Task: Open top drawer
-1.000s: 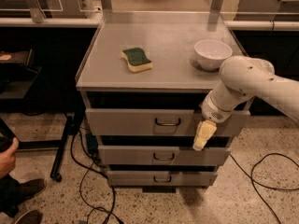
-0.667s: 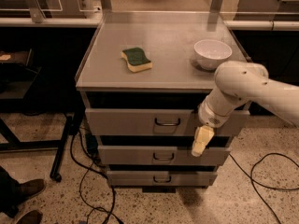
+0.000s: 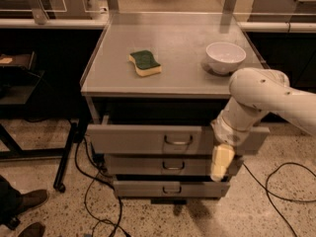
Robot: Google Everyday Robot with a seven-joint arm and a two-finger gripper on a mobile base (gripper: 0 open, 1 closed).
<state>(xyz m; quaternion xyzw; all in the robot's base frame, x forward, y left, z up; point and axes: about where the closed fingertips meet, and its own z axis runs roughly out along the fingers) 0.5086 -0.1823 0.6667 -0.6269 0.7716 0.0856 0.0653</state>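
Observation:
The top drawer [image 3: 138, 139] is a grey metal front under the table top, with a small loop handle [image 3: 177, 141] at its centre. It stands out a little from the cabinet, with a dark gap above it. My gripper [image 3: 221, 162] is cream-coloured and points down in front of the drawer's right part, to the right of the handle and apart from it. Its tip overlaps the middle drawer [image 3: 148, 165]. The white arm [image 3: 256, 95] comes in from the right and hides part of the top drawer's right half.
A green and yellow sponge [image 3: 145, 63] and a white bowl [image 3: 225, 57] lie on the grey table top [image 3: 177, 38]. The bottom drawer [image 3: 143, 188] sits lowest. Cables [image 3: 94, 191] trail on the floor. A black stand leg [image 3: 64, 167] and a person's shoes [image 3: 27, 204] are at the left.
The top drawer front has come out slightly toward the camera. My gripper has moved toward the camera. The person's hand at the left edge has gone.

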